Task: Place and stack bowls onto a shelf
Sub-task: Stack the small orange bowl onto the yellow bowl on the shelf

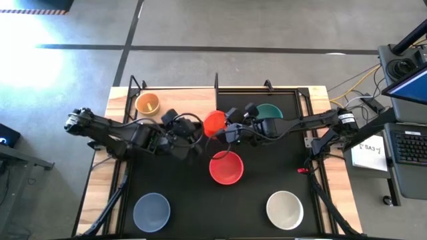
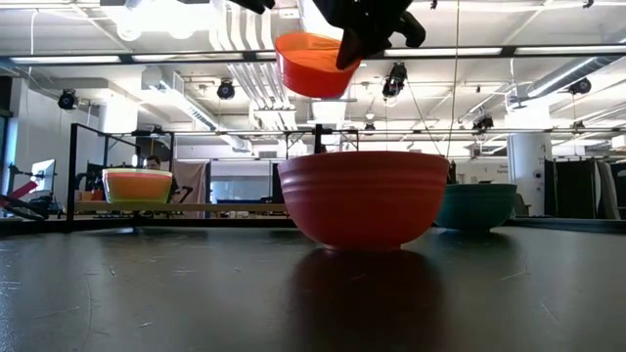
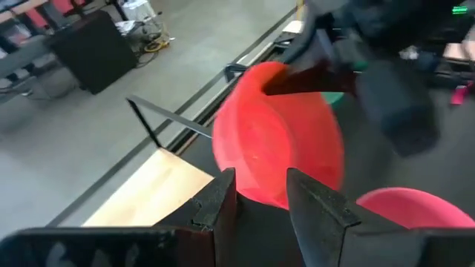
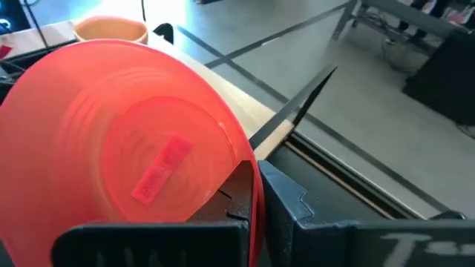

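Observation:
A small orange-red bowl (image 1: 213, 123) (image 2: 313, 65) hangs in the air above the mat, held by my right gripper (image 1: 231, 131) (image 4: 256, 202). My left gripper (image 1: 195, 139) (image 3: 260, 202) is open, level with that bowl on its left side, its fingers pointing at the bowl's wall. A larger red bowl (image 1: 225, 167) (image 2: 364, 197) stands on the black mat below. The teal bowl (image 1: 269, 111) stands behind the right arm. A yellow bowl (image 1: 147, 103) (image 4: 111, 28) rests on the pale wood shelf (image 1: 180, 100). My right gripper pinches the orange-red bowl's rim (image 4: 251, 174) on the side toward the right arm, one finger inside the bowl and one outside. The fingers come slanting down from above. The bowl is lifted clear and slightly tilted. My left gripper: I cannot tell whether its open fingers touch the bowl's wall (image 3: 260, 182).
A grey-blue bowl (image 1: 151, 211) and a white bowl (image 1: 285, 209) stand near the mat's near edge. Thin black posts (image 1: 217, 81) rise along the shelf at the table's far side. A desk with a keyboard (image 1: 408, 143) lies beyond the table's right edge.

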`<action>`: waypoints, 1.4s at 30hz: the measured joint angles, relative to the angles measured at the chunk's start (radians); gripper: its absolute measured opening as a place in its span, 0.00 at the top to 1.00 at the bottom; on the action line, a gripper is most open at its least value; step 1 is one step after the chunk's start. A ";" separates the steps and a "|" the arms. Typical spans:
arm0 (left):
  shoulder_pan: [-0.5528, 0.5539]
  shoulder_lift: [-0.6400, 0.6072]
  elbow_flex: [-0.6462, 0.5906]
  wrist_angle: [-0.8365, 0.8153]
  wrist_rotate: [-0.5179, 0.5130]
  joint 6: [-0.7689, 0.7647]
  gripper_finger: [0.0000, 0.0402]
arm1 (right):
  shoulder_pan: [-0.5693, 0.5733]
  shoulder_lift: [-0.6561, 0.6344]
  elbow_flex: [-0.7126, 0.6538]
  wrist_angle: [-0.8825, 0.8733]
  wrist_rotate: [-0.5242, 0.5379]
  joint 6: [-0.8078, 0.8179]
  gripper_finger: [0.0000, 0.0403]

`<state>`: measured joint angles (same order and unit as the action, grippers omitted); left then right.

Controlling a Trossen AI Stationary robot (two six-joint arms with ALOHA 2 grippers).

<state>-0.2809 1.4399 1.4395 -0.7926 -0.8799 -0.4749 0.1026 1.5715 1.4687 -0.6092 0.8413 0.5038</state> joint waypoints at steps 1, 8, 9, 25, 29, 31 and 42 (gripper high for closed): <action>0.013 0.000 0.000 0.000 0.000 0.007 0.74 | 0.000 0.000 0.000 0.009 0.000 -0.009 0.98; 0.086 0.000 -0.006 0.000 0.009 0.039 0.74 | 0.001 0.000 0.000 0.123 -0.001 -0.133 0.98; 0.090 0.000 -0.005 0.000 0.013 0.045 0.74 | 0.000 0.000 0.000 0.131 0.004 -0.148 0.98; 0.093 0.001 0.031 0.005 0.026 0.100 0.74 | -0.042 0.000 0.000 0.137 0.050 -0.174 0.98; 0.100 0.010 0.026 0.011 0.026 0.103 0.74 | -0.043 0.000 0.000 0.170 0.049 -0.175 0.98; 0.108 0.023 0.026 0.012 0.026 0.109 0.74 | -0.041 0.000 0.000 0.194 0.038 -0.186 0.98; 0.141 0.054 0.025 0.023 -0.020 0.142 0.78 | -0.032 0.000 -0.001 0.201 -0.042 -0.208 0.98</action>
<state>-0.1394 1.4937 1.4647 -0.7697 -0.9000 -0.3330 0.0706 1.5717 1.4681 -0.4079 0.7990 0.2958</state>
